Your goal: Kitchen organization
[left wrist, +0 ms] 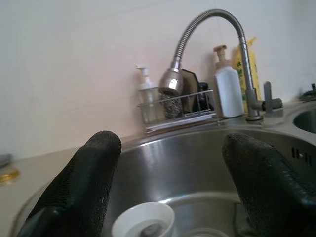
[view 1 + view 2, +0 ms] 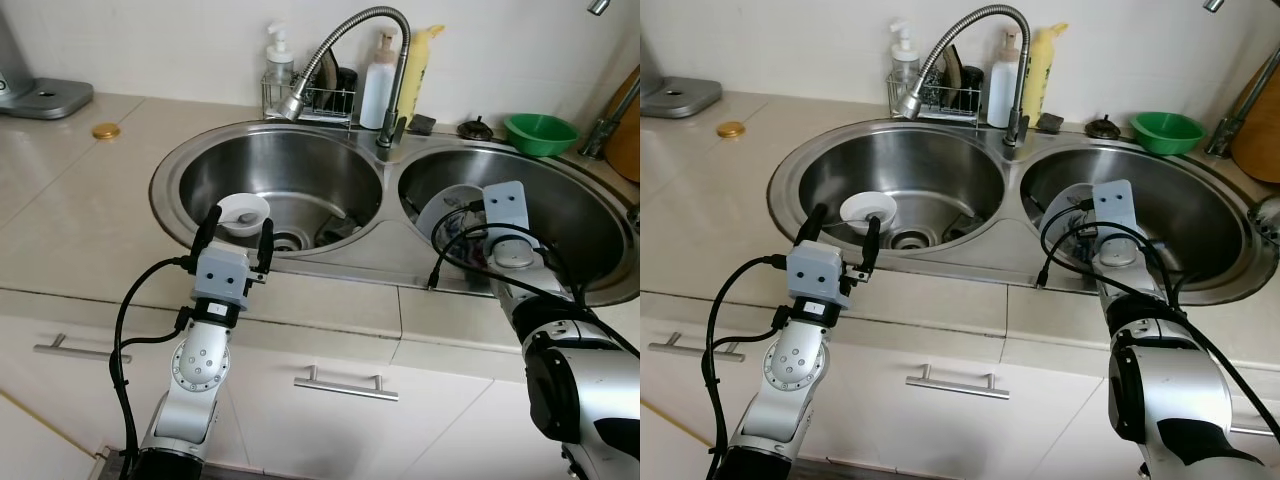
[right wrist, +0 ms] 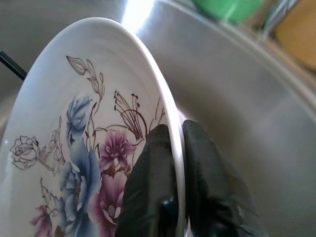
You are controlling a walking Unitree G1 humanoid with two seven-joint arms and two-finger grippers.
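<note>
A: What is seen on the left side?

B: The left gripper (image 2: 236, 232) is held above the front rim of the left basin (image 2: 200, 170), its two black fingers spread wide with nothing between them. A small white bowl (image 2: 243, 211) is found just beyond the fingertips, down on the basin floor beside the drain, upright with its mouth up. From the left wrist view the bowl (image 1: 143, 225) is framed low between the two fingers (image 1: 84, 182), so it lies straight ahead of the gripper and below it.

A: And further right?

B: The right gripper (image 3: 177, 148) is lowered into the right basin (image 2: 590, 205). Its fingers are pinched together on the rim of a flowered plate (image 3: 74, 138), one finger on the painted face and one behind. The plate (image 2: 445, 210) is tilted on edge, leaning toward the divider between the basins.

A: Which relation is the next move judged to turn on?

B: Probably the plate's tilt in the pinch: a rim hold on a steep plate could be lost if it is swung. The bowl is nearer the left arm, and a forward, downward reach would be called for.
</note>
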